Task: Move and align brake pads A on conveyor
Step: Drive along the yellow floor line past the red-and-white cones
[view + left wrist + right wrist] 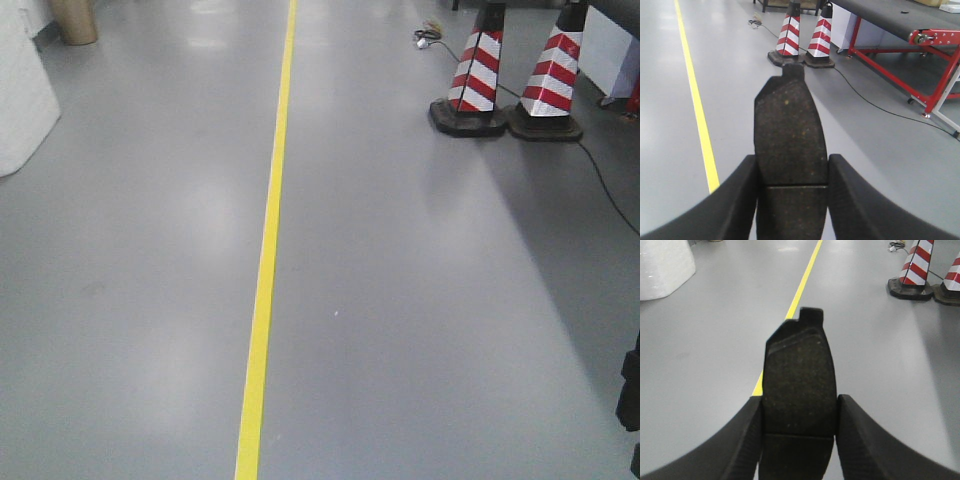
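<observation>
Left wrist-mounted view: the left gripper (792, 167) clamps a dark grey brake pad (790, 125) between its two black fingers (740, 195). The jaws are drawn in narrow against the pad's long edges, just above its cross groove. The pad points lengthwise away from the camera and hangs in the air above the grey floor, just to the right of the yellow floor line (697, 110).

Farther right of that line stand two red-and-white striped cones (788, 35). Beyond them is the conveyor (890, 15), a dark charcoal belt carried on a red frame (940, 37). A black cable (875, 102) trails across the floor between the cones and the frame. The pad is well apart from the belt.

In the right wrist-mounted view, the right gripper (799, 407) grips a second brake pad (799, 370) the same way, its jaws pressed narrow on the pad's two sides. This pad is held directly over the yellow line, which runs on up the floor from behind it. A white wrapped bundle (665, 262) sits well to the left of the line, and the cones are off to its right.

The exterior front-facing view shows the floor, the line down its middle, the cones at upper right, and what may be a cardboard drum (78, 20) at far upper left. A bit of black arm shows at the lower right edge, but no pad.
</observation>
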